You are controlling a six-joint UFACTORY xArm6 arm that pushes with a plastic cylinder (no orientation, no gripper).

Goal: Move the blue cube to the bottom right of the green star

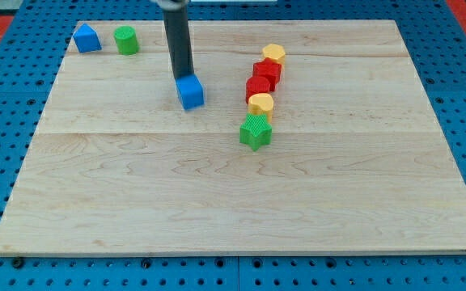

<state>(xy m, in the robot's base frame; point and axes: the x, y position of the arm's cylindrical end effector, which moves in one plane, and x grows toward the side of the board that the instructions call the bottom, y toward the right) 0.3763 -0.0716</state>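
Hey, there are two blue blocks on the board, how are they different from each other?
The blue cube is a plain box shape; the blue block at the view's top left has a peaked, house-like top. The blue cube sits near the board's middle, with my tip right at its upper-left edge; the peaked blue block lies far from the tip, beside the green cylinder. Both share the same blue and look similar in size.

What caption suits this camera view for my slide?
My tip touches the blue cube from the view's top-left, the green star to its lower right.
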